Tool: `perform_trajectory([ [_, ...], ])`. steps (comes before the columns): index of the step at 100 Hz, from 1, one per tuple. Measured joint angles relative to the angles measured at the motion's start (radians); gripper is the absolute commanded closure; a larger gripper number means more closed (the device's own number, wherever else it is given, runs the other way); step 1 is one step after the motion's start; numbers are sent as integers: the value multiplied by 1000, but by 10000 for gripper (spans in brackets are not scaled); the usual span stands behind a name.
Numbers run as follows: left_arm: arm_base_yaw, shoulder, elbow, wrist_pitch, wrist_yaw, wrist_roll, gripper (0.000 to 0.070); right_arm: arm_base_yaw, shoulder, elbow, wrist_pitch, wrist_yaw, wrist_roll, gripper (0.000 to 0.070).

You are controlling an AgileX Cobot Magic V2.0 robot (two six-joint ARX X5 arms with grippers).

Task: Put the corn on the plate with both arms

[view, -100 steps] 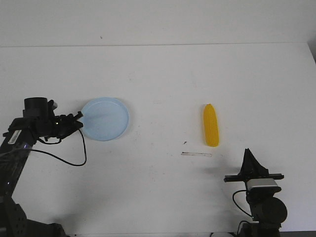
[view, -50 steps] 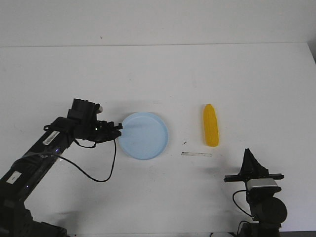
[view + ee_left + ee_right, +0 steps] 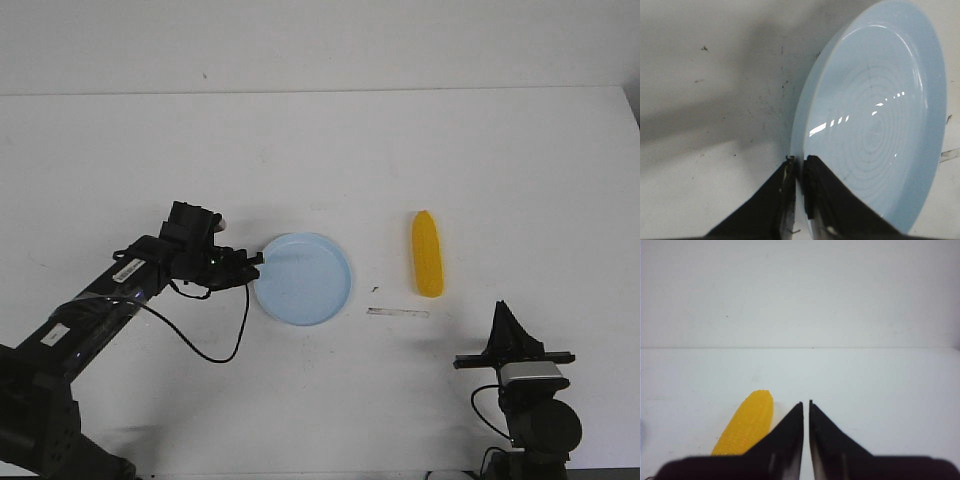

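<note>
The pale blue plate (image 3: 305,280) sits near the table's middle. My left gripper (image 3: 255,262) is shut on its left rim; in the left wrist view the jaws (image 3: 800,161) pinch the plate's edge (image 3: 875,115). The yellow corn (image 3: 427,253) lies on the table to the right of the plate, lengthwise front to back. My right gripper (image 3: 505,315) is shut and empty near the front edge, in front of and a little right of the corn. In the right wrist view the corn (image 3: 745,427) lies beside the closed right gripper (image 3: 806,402).
A thin strip of tape or mark (image 3: 397,312) lies on the table between plate and corn, in front of them. A black cable (image 3: 205,350) loops from my left arm over the table.
My left gripper has dragged the plate to the right, from the far left toward the table's middle, closer to the corn. The right arm and the corn have not moved.
</note>
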Motion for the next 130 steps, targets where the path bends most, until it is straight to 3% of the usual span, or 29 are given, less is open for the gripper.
perform_trajectory([
  [9,0,0,0,-3,1,0,446,0,0,0,0,0,0,681],
  [44,27,-113,0,-5,-1,31,455,0,0,0,0,0,0,681],
  [62,84,-239,-25,61,-137,48,462,0,0,0,0,0,0,681],
  [67,96,-279,-54,88,-187,51,489,0,0,0,0,0,0,681],
  [80,141,-399,-162,204,-288,55,697,0,0,0,0,0,0,681],
  [86,174,-464,-229,288,-314,65,700,0,0,0,0,0,0,681],
  [101,261,-616,-412,473,-327,180,700,0,0,0,0,0,0,681],
  [114,300,-732,-542,499,-326,321,700,0,0,0,0,0,0,681],
  [130,312,-909,-664,550,-326,383,699,0,0,0,0,0,0,681],
])
